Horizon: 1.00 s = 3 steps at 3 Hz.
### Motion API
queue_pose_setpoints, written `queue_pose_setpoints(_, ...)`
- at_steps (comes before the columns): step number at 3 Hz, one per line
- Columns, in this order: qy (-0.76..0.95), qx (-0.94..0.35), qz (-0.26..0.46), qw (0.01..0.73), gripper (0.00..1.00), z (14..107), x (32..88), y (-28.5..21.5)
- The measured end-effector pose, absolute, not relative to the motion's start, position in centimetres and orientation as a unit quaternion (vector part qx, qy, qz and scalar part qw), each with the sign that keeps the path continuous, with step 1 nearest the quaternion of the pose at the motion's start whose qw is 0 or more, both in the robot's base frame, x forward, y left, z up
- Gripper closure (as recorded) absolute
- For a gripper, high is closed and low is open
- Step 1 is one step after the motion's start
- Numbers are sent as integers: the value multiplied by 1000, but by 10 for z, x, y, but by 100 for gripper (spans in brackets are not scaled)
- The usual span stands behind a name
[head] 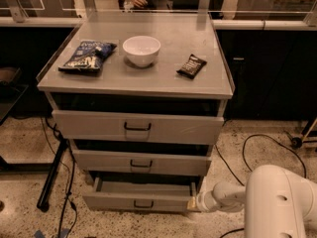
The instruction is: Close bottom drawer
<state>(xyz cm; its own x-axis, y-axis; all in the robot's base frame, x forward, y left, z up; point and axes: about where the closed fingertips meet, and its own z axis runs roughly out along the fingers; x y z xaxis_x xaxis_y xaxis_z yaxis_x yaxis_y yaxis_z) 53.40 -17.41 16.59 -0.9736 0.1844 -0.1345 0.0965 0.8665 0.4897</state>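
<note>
Three drawers stand ajar in the grey cabinet (163,83). Lowest, near the floor, the bottom drawer (141,195) is pulled out, tray interior exposed. The hand (192,204) lies at the right end of its front panel, low beside it; grip state cannot be told.

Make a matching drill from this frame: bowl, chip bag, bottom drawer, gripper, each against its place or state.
1 bowl
2 chip bag
3 bottom drawer
4 gripper

A low, at the bottom drawer's right front corner
B left side of the cabinet top
C pulled partway out
D middle of the cabinet top

Pairs: 1-D, 2-B, 3-C, 4-A
</note>
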Motion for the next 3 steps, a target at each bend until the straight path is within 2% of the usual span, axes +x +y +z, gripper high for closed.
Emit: queue_pose_setpoints(3, 950, 113, 245, 156, 100, 191, 612, -188)
